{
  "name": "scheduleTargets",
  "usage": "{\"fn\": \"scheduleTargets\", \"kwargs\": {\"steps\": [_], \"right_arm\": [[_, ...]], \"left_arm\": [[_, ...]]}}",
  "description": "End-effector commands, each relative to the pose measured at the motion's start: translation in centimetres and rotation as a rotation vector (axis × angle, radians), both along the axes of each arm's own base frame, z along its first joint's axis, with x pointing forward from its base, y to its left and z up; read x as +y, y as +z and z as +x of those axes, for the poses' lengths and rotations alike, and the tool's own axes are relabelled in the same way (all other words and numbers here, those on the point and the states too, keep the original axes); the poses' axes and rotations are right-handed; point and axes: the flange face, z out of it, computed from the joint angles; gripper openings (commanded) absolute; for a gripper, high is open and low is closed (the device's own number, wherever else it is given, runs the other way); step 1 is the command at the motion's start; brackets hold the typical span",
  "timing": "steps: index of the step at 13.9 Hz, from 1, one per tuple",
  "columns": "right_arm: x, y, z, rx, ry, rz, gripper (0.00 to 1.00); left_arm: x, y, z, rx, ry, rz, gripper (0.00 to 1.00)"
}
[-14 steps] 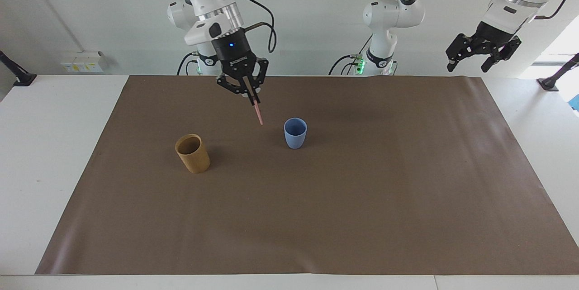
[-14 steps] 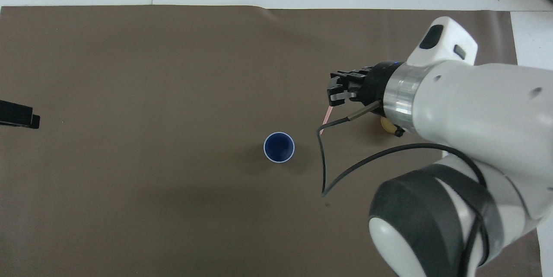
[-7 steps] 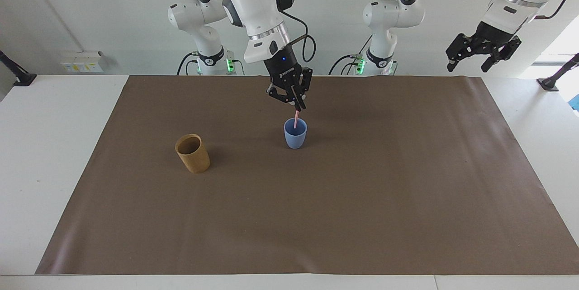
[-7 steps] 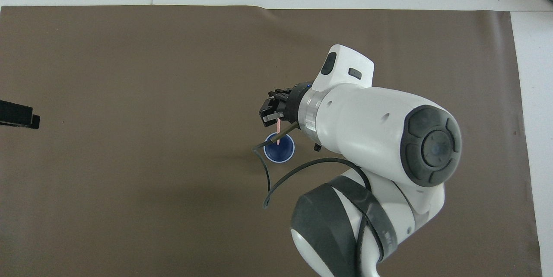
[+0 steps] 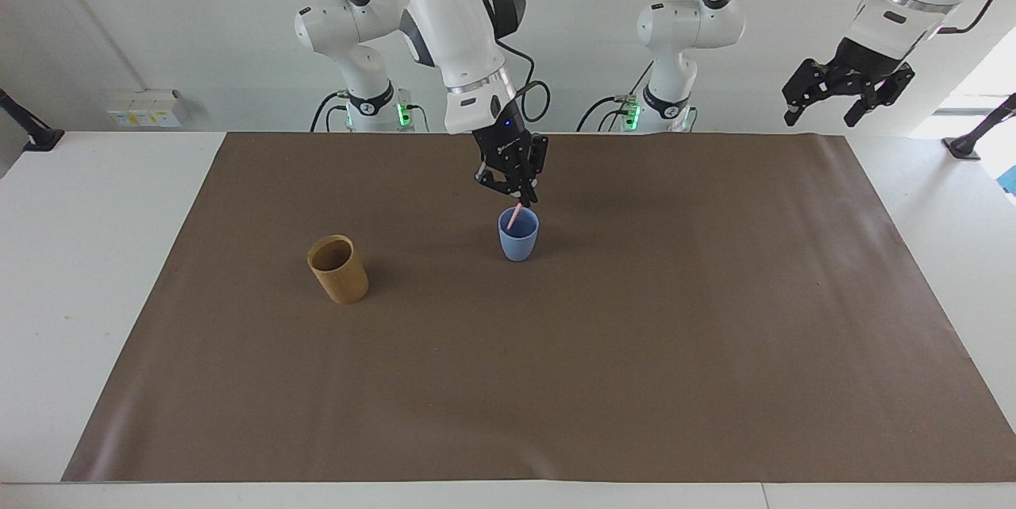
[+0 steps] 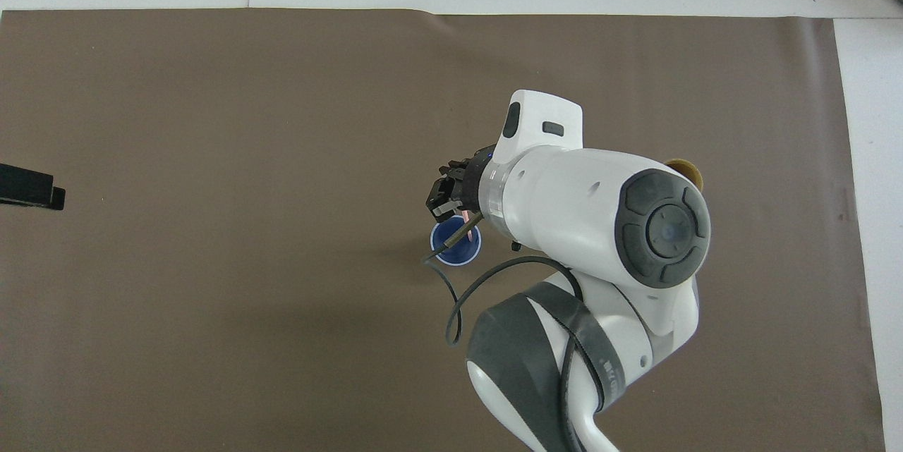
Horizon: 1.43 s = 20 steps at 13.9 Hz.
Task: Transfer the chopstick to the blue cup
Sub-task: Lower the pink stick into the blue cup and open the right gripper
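The blue cup [image 5: 518, 241] stands upright on the brown mat, in the middle toward the robots' side; in the overhead view [image 6: 447, 253] the arm partly covers it. My right gripper [image 5: 524, 198] is just over the cup's rim, shut on a thin pink chopstick [image 5: 517, 215] that tilts down with its lower end inside the cup. In the overhead view the right gripper [image 6: 444, 204] is over the cup's edge and only a bit of the chopstick [image 6: 468, 233] shows. My left gripper [image 5: 821, 110] waits, raised high at the left arm's end, open and empty.
A tan-brown cylindrical cup [image 5: 339, 269] stands on the mat [image 5: 556, 382] toward the right arm's end, a little farther from the robots than the blue cup; only its rim [image 6: 688, 170] peeks past the arm in the overhead view. The left gripper's tip [image 6: 28, 187] shows at that view's edge.
My right gripper has carried the chopstick from beside the tan cup to over the blue cup and lowered it, so its end is now inside the cup. The left arm has not moved.
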Motion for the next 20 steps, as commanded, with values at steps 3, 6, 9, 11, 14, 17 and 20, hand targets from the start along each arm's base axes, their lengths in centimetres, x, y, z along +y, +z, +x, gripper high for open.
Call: {"fn": "scheduleTargets", "kwargs": {"steps": [3,6,9,11,14,17,20], "right_arm": [[0.6,-1.6,-0.4,-0.007,0.08,-0.023,0.06],[1.3,-1.6,-0.7,-0.01,0.097,-0.024,0.5],[1.5,-1.5,-0.8,-0.011,0.1,-0.023,0.65],[1.6,-1.3,-0.7,-0.014,0.096,-0.02,0.76],[0.6,0.2,-0.4,-0.017,0.075,-0.008,1.0],[-4.7,3.4,0.6,-0.006,0.0,-0.004,1.0],[-10.8,8.1,-0.6,0.068,-0.069,-0.027,1.0]], "left_arm": [[0.2,0.2,-0.4,-0.004,0.001,0.011,1.0],[0.2,0.2,-0.4,-0.004,0.001,0.01,1.0],[0.2,0.2,-0.4,-0.004,0.001,0.01,1.0],[0.2,0.2,-0.4,-0.004,0.001,0.011,1.0],[0.2,0.2,-0.4,-0.004,0.001,0.01,1.0],[0.2,0.2,-0.4,-0.004,0.001,0.011,1.0],[0.2,0.2,-0.4,-0.004,0.001,0.011,1.0]]}}
